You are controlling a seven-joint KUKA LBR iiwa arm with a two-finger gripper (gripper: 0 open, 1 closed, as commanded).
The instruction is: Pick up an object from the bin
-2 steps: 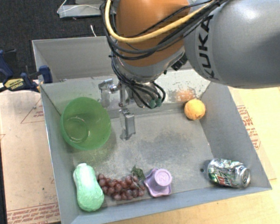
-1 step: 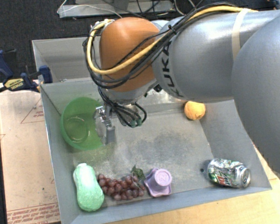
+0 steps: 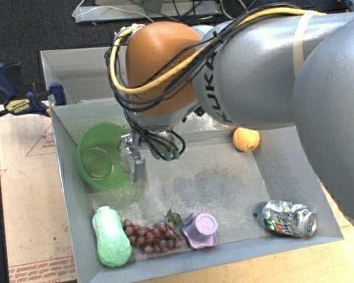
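Bin (image 3: 221, 177) holds green bowl (image 3: 100, 157), grapes (image 3: 150, 236), can (image 3: 290, 218); jaws beside bowl.

Grey KUKA-marked arm (image 3: 283, 70) bears orange wrist cover (image 3: 156, 58), yellow cables (image 3: 258, 16), silver pincer (image 3: 136, 168).

Right rim of green bowl (image 3: 99, 157) behind hand (image 3: 136, 168)

A thick grey KUKA arm (image 3: 269, 65) reaches in from the right. An orange cover (image 3: 156, 61) caps its wrist, looped by yellow and black cables (image 3: 113, 66). Beneath the cover, the small metal gripper (image 3: 133, 160) points downward.
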